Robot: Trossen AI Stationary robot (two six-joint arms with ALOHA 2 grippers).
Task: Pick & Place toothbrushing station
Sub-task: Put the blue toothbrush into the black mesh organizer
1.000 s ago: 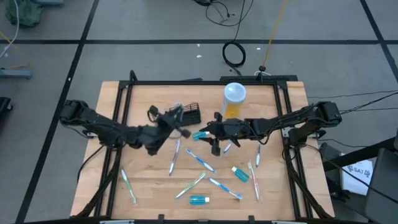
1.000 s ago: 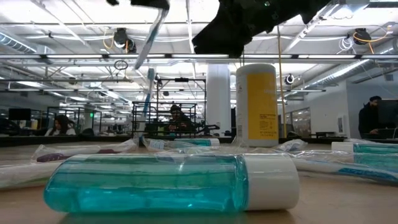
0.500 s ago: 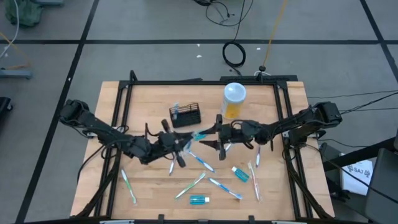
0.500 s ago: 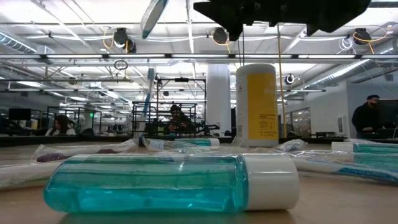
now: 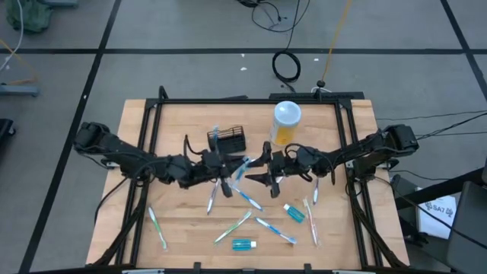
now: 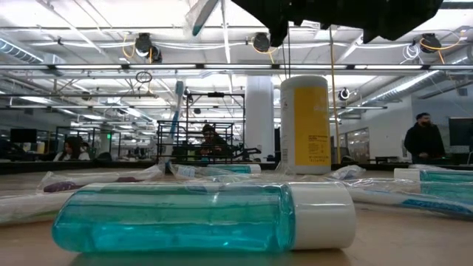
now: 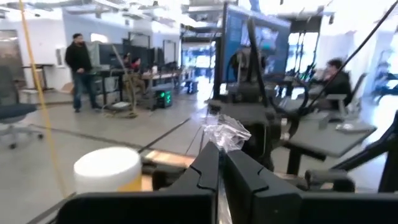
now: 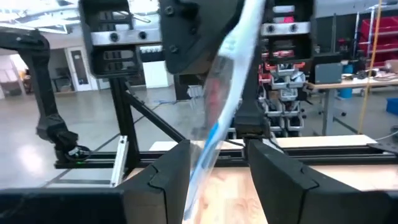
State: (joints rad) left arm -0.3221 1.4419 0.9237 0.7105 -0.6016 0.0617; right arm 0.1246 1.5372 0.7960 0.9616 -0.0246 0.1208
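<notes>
Both dark arms reach in from the table's sides and meet just in front of the toothbrushing station. The left arm stretches high from the left edge, elbow bent, and its left gripper is closed, pinching a wrapped toothbrush between its fingers. The right arm comes from the right edge, forearm nearly level, wrist turned toward the left one. The right gripper stands with its fingers spread apart on either side of that toothbrush, not clamped on it.
</notes>
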